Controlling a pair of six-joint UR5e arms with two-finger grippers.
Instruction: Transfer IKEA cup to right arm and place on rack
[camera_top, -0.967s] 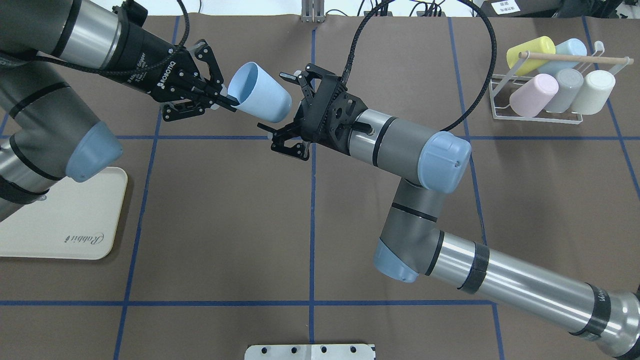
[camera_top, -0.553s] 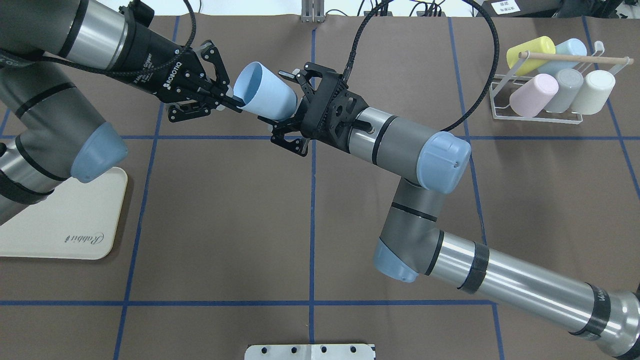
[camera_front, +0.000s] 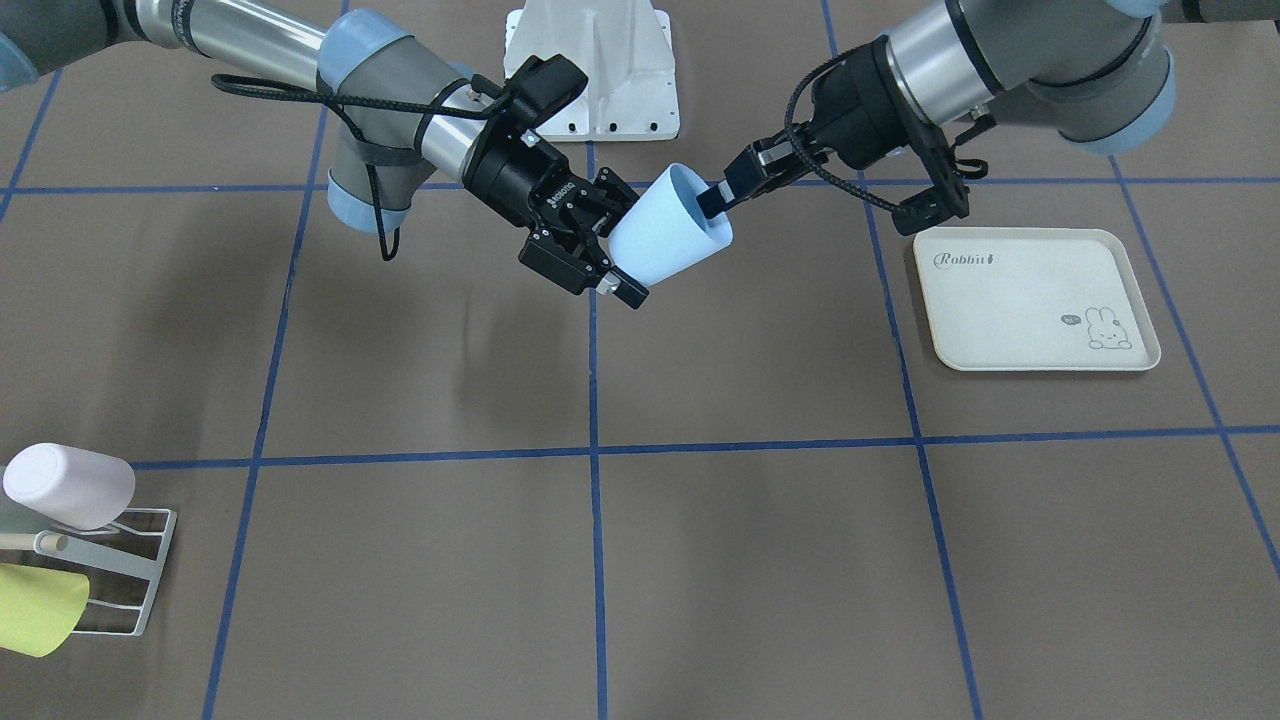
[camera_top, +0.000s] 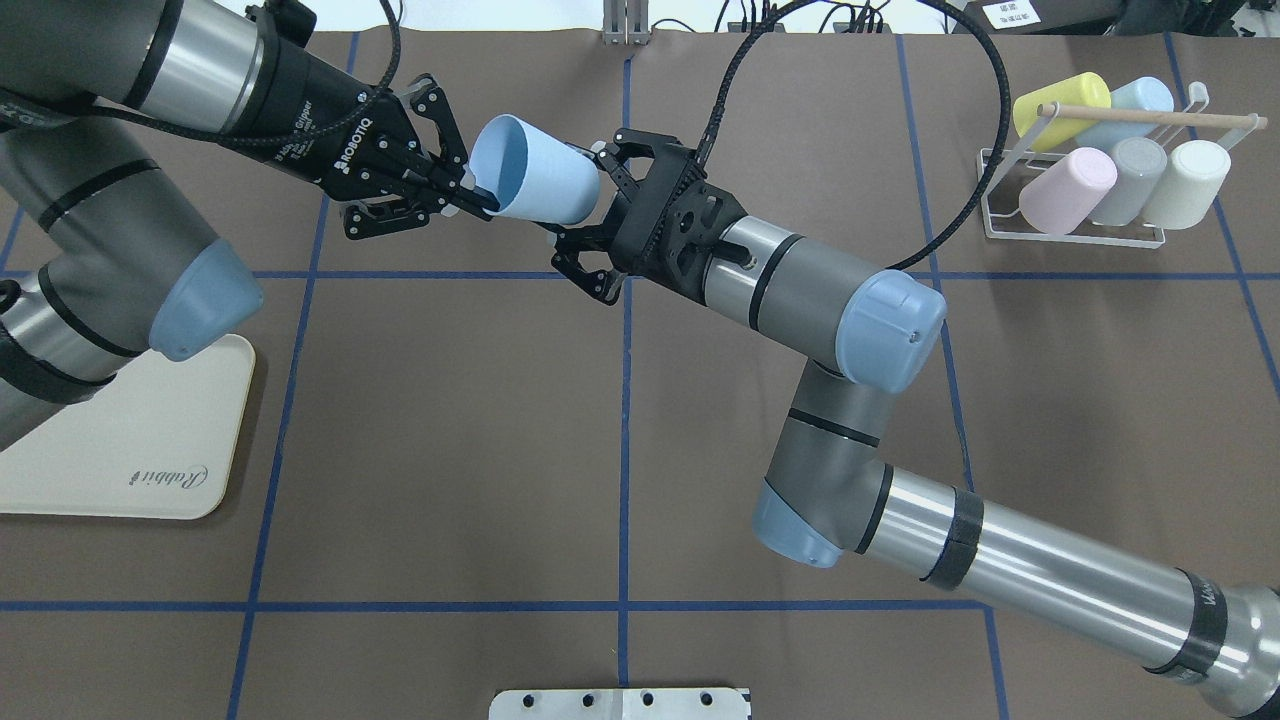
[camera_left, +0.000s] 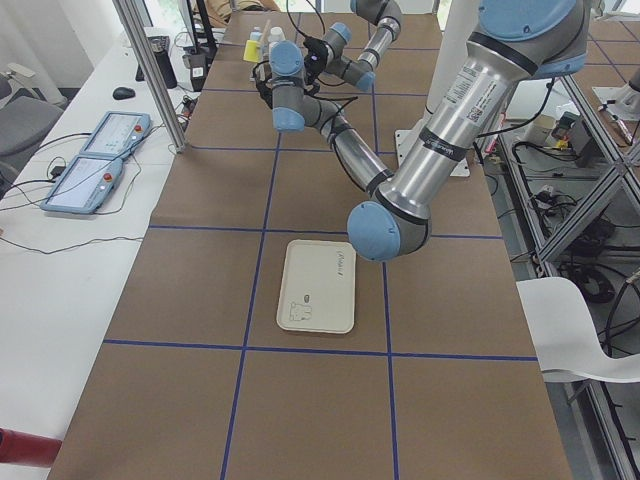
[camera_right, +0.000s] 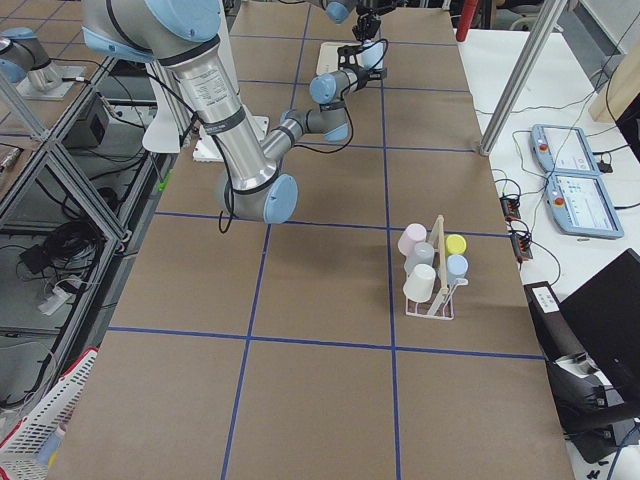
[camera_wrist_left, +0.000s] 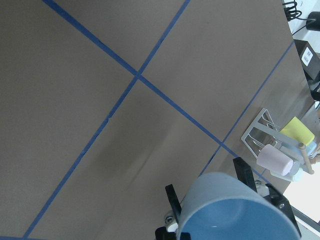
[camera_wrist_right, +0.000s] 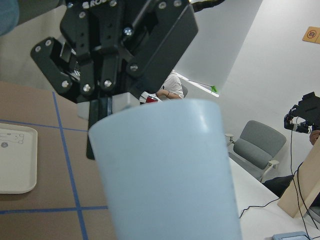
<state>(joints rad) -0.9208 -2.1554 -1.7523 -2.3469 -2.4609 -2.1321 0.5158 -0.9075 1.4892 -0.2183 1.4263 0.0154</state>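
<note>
While overhead shows the left gripper (camera_top: 478, 200) pinching the cup (camera_top: 545, 185) rim, the front view shows the right gripper (camera_front: 628, 245) spread.

Overhead and front-facing cameras look down from opposite sides, sharing the cup (camera_top: 545, 185).

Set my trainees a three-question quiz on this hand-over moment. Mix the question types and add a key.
1. True or false: the held cup points its open mouth toward the right gripper.
2. How many cups does the rack hold? A three, B five, C seven.
3. Fill in: the ___ gripper pinches the held cup's rim.
Key: 1 false, its base faces the right gripper. 2 B. 3 left; the left gripper has one finger inside the rim.
</note>
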